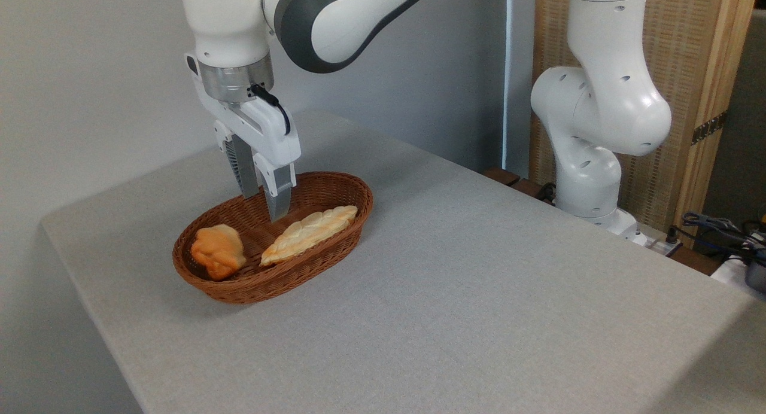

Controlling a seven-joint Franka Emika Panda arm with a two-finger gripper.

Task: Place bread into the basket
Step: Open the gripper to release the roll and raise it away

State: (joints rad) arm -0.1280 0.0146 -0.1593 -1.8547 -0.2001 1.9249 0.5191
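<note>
Two pieces of bread lie in the basket (335,189), and the one we care about, the knobbly orange bun (218,251), sits at its left end, leaning against the woven wall. Just beside it, apart by a small gap, the long pale braided loaf (310,233) stretches toward the right end. Our hand (265,207) hangs above the middle of the basket, its two fingers spread wide and holding nothing, their tips low, roughly at rim level.

We judge the placement done, so the risks lie in leaving. If we move sideways before rising, the fingers could catch the far rim and drag or tip the light basket across the tabletop (479,294). A drop downward would press the tips into the loaf's near end or the wicker floor. A swing to the left could nudge the bun, which rests high against the wall and might roll over the rim. A straight lift seems safest to us, since nothing else stands near the basket.
</note>
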